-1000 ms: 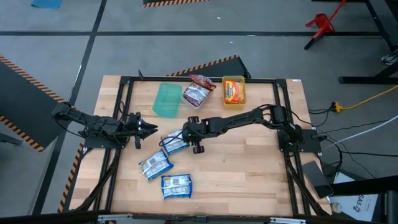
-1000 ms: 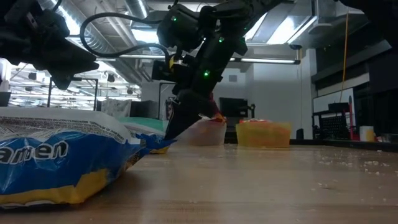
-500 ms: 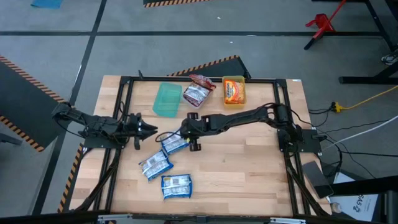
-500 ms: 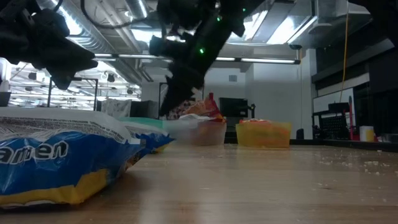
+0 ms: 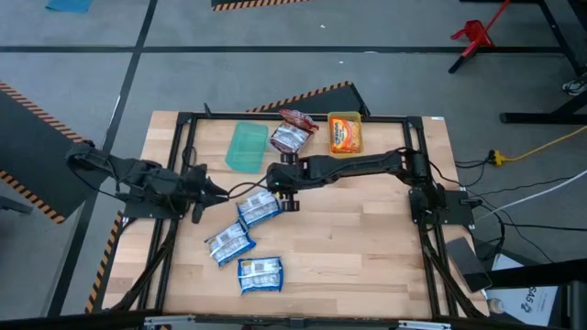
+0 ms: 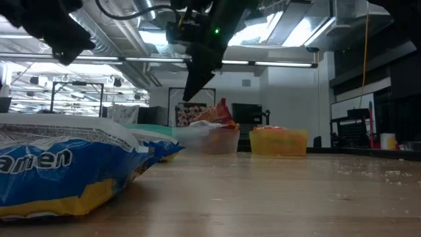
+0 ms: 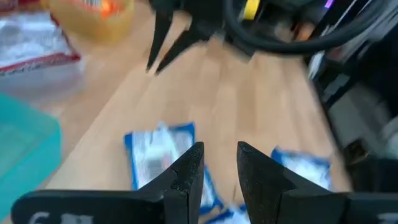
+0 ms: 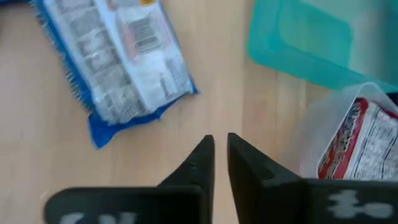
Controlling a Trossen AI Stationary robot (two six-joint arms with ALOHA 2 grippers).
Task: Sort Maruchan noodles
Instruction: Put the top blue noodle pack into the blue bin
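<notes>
A pale wooden tabletop (image 5: 367, 247) stands on a grey floor with striped hazard tape. Three blue noodle packets (image 5: 258, 208) lie near its front-left, the nearest one's long axis running left to right. The right hand (image 5: 277, 186), empty with fingers nearly together, hovers beside it. The left hand (image 5: 216, 191) waits narrowly parted.

The high view looks straight down on the whole pale wooden slatted bench (image 5: 348, 247) from well above. The low view sits at bench-top height, looking level across into the room, a crinkled blue plastic noodle packet (image 6: 59, 168) very near its lens. Each wrist view looks down closely; both share another blue plastic packet (image 8: 115, 59) (image 7: 163, 152).
</notes>
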